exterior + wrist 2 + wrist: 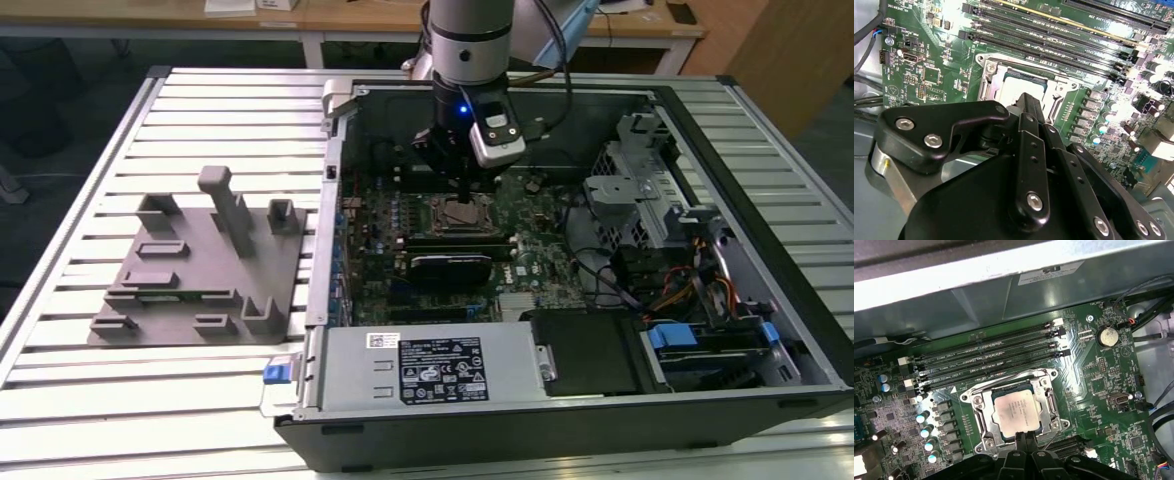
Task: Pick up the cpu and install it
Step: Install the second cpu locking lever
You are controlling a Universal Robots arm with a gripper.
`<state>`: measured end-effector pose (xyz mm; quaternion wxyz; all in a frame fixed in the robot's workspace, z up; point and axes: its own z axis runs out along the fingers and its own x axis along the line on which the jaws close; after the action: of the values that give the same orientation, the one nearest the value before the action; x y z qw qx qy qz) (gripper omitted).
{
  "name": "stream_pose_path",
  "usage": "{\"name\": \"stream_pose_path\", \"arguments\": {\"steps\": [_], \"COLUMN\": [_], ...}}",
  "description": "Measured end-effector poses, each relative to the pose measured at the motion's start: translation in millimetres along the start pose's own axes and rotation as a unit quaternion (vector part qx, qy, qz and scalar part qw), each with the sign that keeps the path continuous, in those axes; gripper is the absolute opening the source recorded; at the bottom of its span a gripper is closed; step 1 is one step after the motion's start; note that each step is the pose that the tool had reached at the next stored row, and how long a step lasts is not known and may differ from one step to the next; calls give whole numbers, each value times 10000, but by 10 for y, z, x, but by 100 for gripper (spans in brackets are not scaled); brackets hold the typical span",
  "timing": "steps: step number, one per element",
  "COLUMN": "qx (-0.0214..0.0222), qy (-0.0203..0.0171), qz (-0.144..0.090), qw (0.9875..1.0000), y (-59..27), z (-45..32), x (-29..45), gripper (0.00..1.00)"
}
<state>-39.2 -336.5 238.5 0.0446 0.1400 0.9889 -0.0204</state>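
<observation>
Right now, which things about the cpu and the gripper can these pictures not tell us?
- Whether the cpu is fully seated: in the first wrist view the gripper covers its near edge.
- Whether the gripper touches the cpu: the contact point is hidden in both wrist views.
- In the exterior view the socket is too small, and the arm hides part of it.

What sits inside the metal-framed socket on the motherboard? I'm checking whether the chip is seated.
The cpu lies inside the socket, silvery top showing. The gripper covers its near edge, and the contacts under the chip are hidden.
</observation>
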Motion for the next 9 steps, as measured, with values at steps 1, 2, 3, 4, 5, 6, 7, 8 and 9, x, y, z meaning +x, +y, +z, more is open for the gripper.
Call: {"name": "stream_pose_path", "arguments": {"steps": [1,2,3,4,5,6,7,8,9], "qx": [0,0,2,1,0,1,1,0,-1], "qy": [0,0,1,0,0,0,0,0,0], "qz": [0,0,-1,-1,0,0,0,0,0], "qw": [10000,10000,10000,10000,10000,10000,10000,10000,10000], "y": [0,-1,-5,-11,-21,-36,-54,-74,-96], "z": [0,-1,-1,0,1,1,2,4,6], "x": [0,0,-2,-3,-6,-10,-16,-21,-27], "gripper": [11,11,11,11,11,11,11,11,11]}}
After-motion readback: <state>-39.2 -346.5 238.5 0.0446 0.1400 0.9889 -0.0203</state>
